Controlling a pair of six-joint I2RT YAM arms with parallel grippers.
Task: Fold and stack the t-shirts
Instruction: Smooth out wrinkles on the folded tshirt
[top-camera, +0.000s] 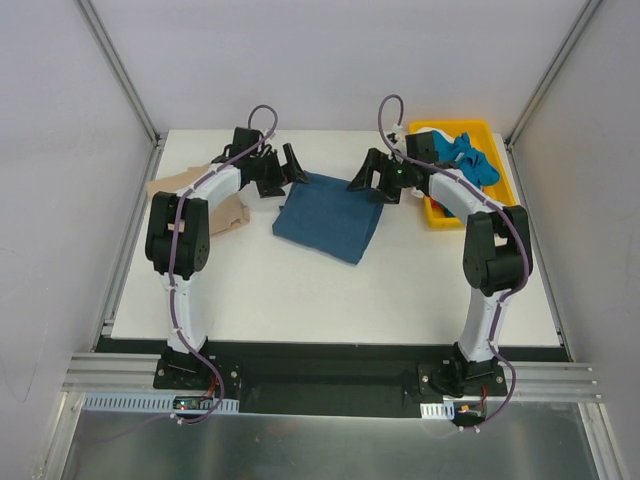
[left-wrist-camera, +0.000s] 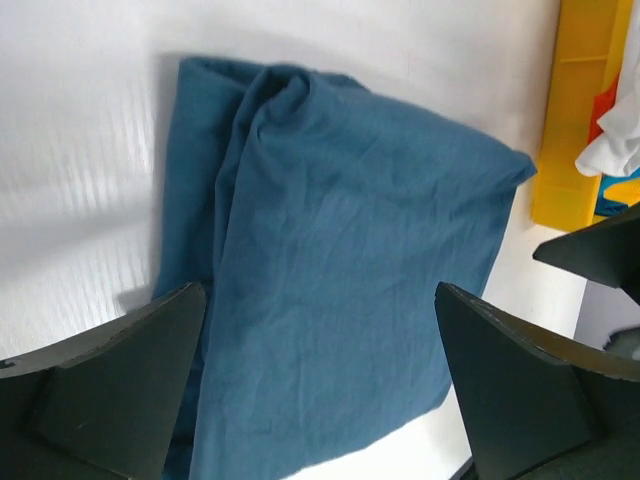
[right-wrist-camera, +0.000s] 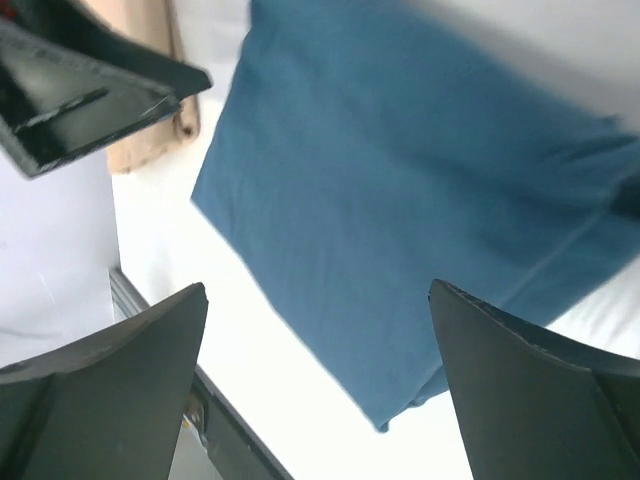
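The dark teal-blue t-shirt (top-camera: 330, 217) lies folded into a rough rectangle at mid-table; it fills the left wrist view (left-wrist-camera: 340, 270) and the right wrist view (right-wrist-camera: 420, 210). The tan-beige t-shirt (top-camera: 228, 212) lies at the left, partly under the left arm, and its edge shows in the right wrist view (right-wrist-camera: 150, 110). A brighter blue shirt (top-camera: 470, 160) and white cloth (left-wrist-camera: 615, 150) lie in the yellow tray (top-camera: 436, 213). My left gripper (top-camera: 285, 170) hangs open and empty above the teal shirt's far left corner. My right gripper (top-camera: 365, 182) hangs open and empty above its far right corner.
The yellow tray stands at the back right of the white table (top-camera: 300, 290). Aluminium frame posts (top-camera: 120, 70) rise at both back corners, and a rail (top-camera: 330, 378) runs along the near edge.
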